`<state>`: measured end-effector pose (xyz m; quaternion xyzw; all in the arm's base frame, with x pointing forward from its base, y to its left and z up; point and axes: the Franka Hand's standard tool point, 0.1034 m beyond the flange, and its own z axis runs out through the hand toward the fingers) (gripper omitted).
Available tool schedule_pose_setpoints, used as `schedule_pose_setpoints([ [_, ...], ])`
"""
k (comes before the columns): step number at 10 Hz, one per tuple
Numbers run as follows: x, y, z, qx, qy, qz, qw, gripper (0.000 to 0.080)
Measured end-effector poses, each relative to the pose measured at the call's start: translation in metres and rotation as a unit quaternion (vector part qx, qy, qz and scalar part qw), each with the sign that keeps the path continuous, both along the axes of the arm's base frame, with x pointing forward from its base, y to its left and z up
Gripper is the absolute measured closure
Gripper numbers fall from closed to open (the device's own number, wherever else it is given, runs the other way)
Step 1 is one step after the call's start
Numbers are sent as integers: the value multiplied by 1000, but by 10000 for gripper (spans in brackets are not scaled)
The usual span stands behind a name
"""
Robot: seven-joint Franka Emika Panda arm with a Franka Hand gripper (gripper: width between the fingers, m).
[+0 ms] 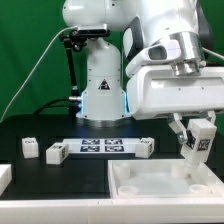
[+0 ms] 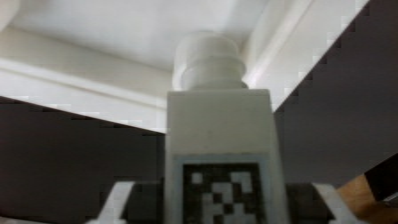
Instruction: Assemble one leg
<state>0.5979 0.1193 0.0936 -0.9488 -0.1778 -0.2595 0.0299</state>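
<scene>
My gripper [image 1: 197,132] is shut on a leg [image 1: 202,141], a small white post with a black-and-white tag. It holds the leg tilted just above the far right corner of the large white panel [image 1: 140,172], which lies at the front right. In the wrist view the leg [image 2: 221,125] stands between my gripper [image 2: 222,205] fingers, tag facing the camera. Its round peg [image 2: 212,62] points toward an inner corner of the panel [image 2: 98,62]. I cannot tell whether the peg touches the panel.
The marker board [image 1: 100,147] lies mid-table in front of the robot base. Three loose legs lie near it: two to its left [image 1: 30,147] [image 1: 56,153] and one at its right end [image 1: 146,148]. A white part [image 1: 4,178] shows at the left edge.
</scene>
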Motion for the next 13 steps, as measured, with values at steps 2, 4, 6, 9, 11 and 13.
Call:
schedule_pose_setpoints([
  [2, 0, 6, -8, 9, -24, 0, 1000, 509],
  [4, -1, 8, -13, 13, -33, 0, 999, 509],
  [6, -3, 8, -17, 11, -24, 2, 1000, 509],
  [9, -2, 10, -12, 11, -18, -5, 1000, 509],
  [11, 1, 9, -3, 10, -19, -6, 1000, 509],
  [13, 1, 9, -4, 10, -18, -6, 1000, 509],
])
